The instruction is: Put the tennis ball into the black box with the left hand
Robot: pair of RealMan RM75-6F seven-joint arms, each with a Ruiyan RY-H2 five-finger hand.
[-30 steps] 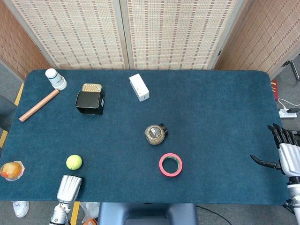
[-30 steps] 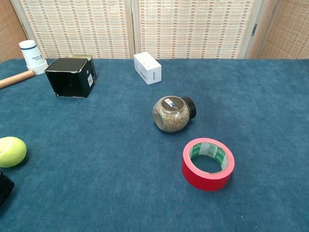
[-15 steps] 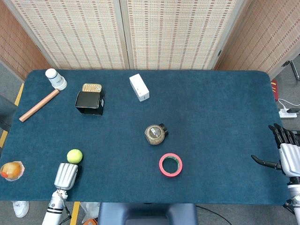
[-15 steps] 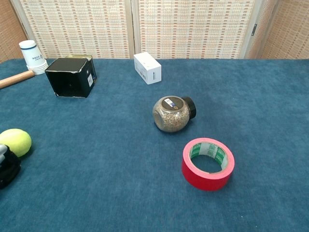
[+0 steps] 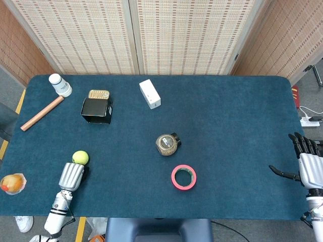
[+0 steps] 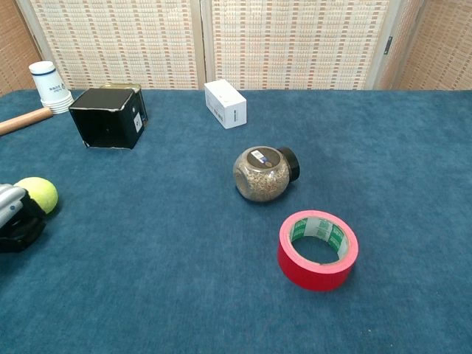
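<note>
Tennis ball (image 5: 80, 158) touching left robot hand (image 5: 71, 176), far side.

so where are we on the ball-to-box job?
Early. Nothing is done yet: the tennis ball lies on the table, not in the black box, which stands apart at the far left. In hand: the left hand sits right behind the ball, with no grip visible. Left: grasp, carry, drop in. The right hand rests open at the table's right edge.

Tennis ball (image 5: 80, 157) near table's (image 5: 232, 126) front-left; black box (image 5: 96, 110) behind it.
</note>
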